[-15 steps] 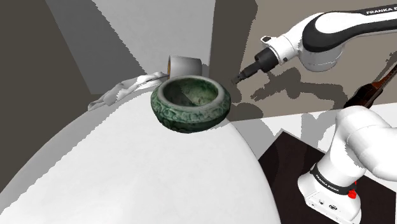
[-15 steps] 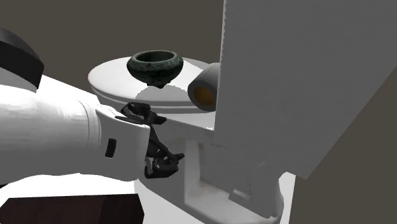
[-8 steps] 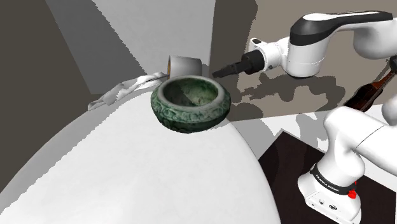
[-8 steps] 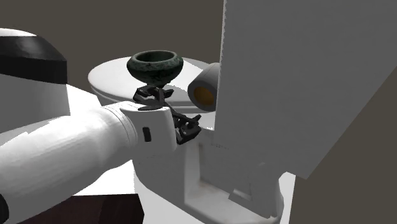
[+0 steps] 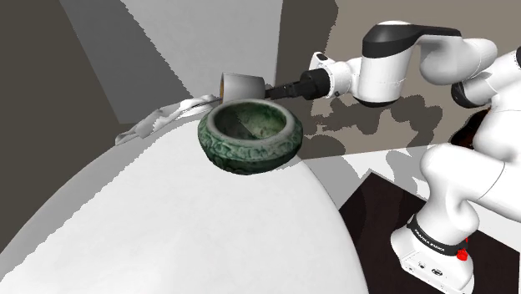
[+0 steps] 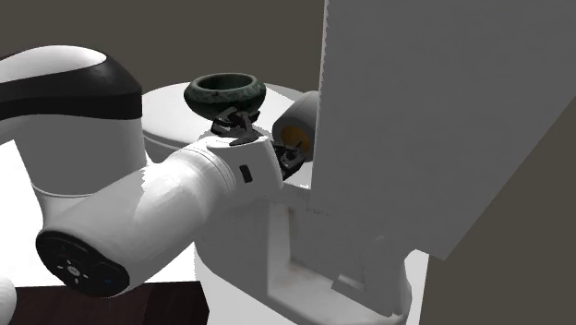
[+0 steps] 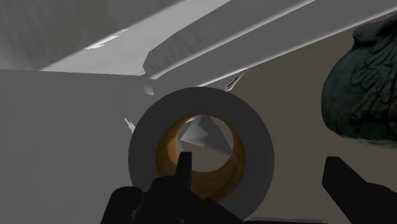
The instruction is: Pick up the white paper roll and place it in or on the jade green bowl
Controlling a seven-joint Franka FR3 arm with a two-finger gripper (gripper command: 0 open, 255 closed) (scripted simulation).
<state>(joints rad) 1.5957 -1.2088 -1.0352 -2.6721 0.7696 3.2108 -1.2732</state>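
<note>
Roll (image 5: 242,85) lies on its side at the far edge of the white rounded top (image 5: 167,234), against the upright white panel (image 5: 217,33) behind it. It is pale grey-white with an orange-brown core. Just in front of it, a touch toward the shoulder view's right, the green bowl (image 5: 250,134) stands upright near the same far edge. It is close to the roll, though whether the two touch cannot be told. Right of both, the gripper (image 5: 269,93) comes in nearly level from the arm (image 5: 384,63), its tip by the bowl's far rim and just beside the roll's right end. In the second exterior view the order runs bowl, gripper, roll, panel, with the hand pointed at the roll's open end. In the wrist view the fingers (image 7: 348,186) stand apart, released and clasping nothing. The roll faces them end-on, ahead of their tips. One finger's tip is drawn over the hollow core. The other stands out past the roll's outer edge, on the bowl's side, with a gap between it and the paper. So the roll sits off-centre in the opening, nearer the first finger, and part of it lies outside that finger. Whether that finger touches the paper cannot be told. The bowl's carved side shows beyond the farther finger.
</note>
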